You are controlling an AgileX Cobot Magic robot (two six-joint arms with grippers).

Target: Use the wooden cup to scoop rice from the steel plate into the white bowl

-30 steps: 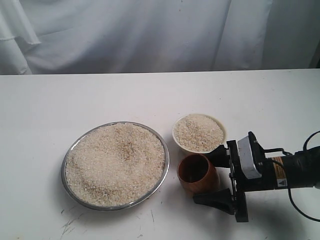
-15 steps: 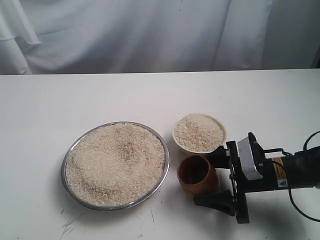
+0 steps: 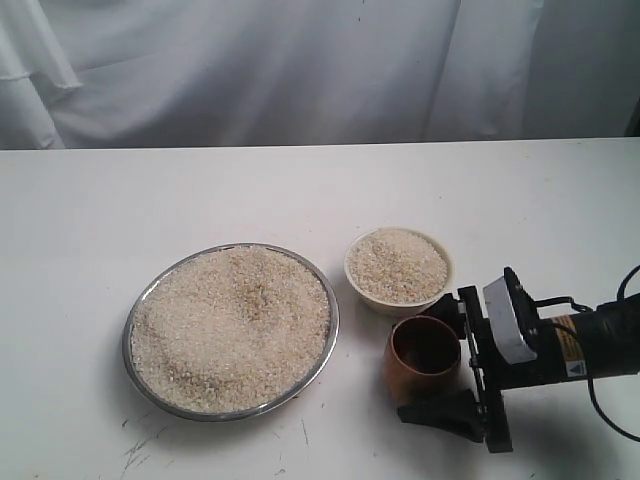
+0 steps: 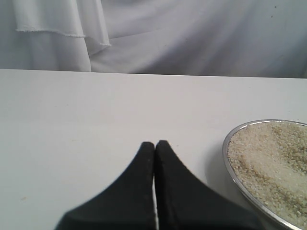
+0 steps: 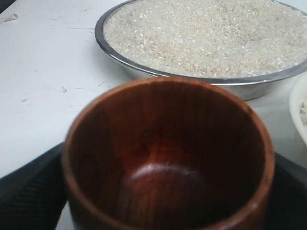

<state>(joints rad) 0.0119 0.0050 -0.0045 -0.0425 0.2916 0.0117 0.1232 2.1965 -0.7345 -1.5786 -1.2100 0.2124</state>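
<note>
- Right gripper (image 3: pixel 425 360) is open around the cup (image 3: pixel 425 352), jaws wide on both its sides; the cup is sitting empty just right of the plate (image 3: pixel 330 320).
- Left gripper (image 4: pixel 154 146) is pinching shut, empty, off the plate's left.
- Likely done scooping: the cup is set down on the table and the right gripper needs to back away from it.

Soft even light, faint shadows, near wooden cup (image 5: pixel 168 158) blurred

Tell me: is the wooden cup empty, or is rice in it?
Empty: inside the wooden cup the right wrist view shows only bare wood, no grains.
</note>
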